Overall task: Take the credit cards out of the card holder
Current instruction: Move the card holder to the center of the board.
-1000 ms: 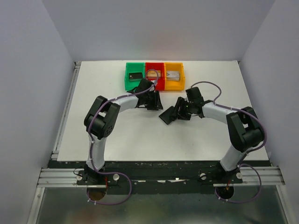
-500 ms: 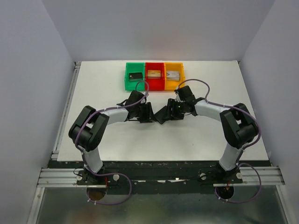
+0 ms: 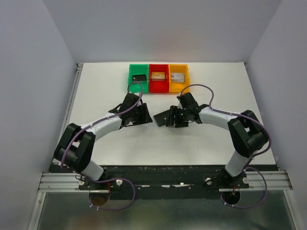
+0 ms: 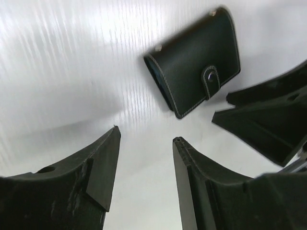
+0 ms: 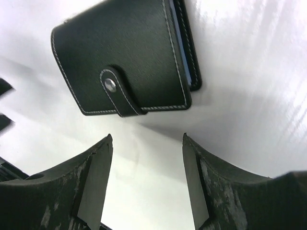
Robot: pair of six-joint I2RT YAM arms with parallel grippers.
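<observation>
The card holder (image 3: 161, 118) is a black wallet lying closed on the white table between my two grippers. Its snap strap is fastened in the left wrist view (image 4: 194, 62) and in the right wrist view (image 5: 124, 57), where a blue-grey lining edge shows. No credit cards show in it. My left gripper (image 3: 145, 116) is open and empty just left of the wallet (image 4: 146, 134). My right gripper (image 3: 174, 118) is open and empty just right of it (image 5: 147, 136). Neither touches the wallet.
Three bins stand in a row at the back: green (image 3: 130, 79) with a dark item, red (image 3: 151, 79) with a tan item, yellow (image 3: 186, 79) with a silver item. The right gripper's fingers (image 4: 268, 120) show in the left wrist view.
The left gripper moved left and toward the front of the table. The right gripper moved a little leftward. The wallet now lies flat between the open grippers.
</observation>
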